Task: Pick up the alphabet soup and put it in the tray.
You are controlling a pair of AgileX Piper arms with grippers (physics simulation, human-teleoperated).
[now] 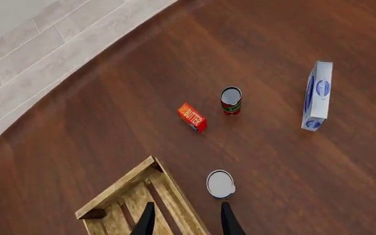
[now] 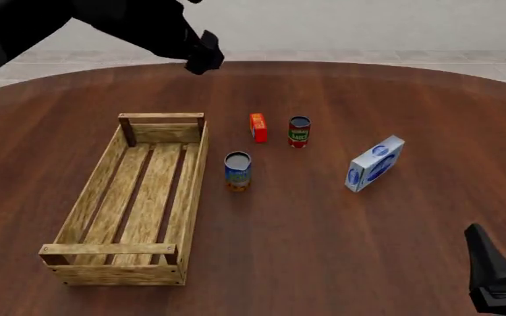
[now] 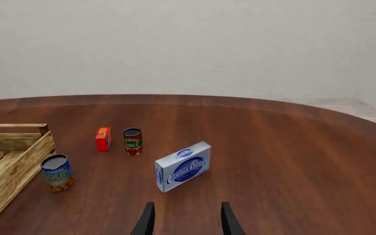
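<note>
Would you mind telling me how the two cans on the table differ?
The alphabet soup has a blue label; the tomato sauce can has a red-and-green one. The alphabet soup stands beside the tray; the tomato sauce can stands farther from it, by the butter box. Both are upright, grey-topped cylinders.

My right gripper [image 3: 186, 219] has both fingertips showing, spread apart with bare table [image 3: 293, 161] between them, gripping nothing. I'm using the cream cheese box [image 3: 182, 166] as landmark: it lies just ahead of the fingers, blue-and-white. Beyond the box stands the red-and-green tomato sauce can [image 3: 132, 141], with the red butter box [image 3: 102, 139] just beside that can. The alphabet soup [image 3: 56, 172] stands upright, well apart from the cream cheese box, just beside the tray [image 3: 11, 169] wall, not inside it.
</note>
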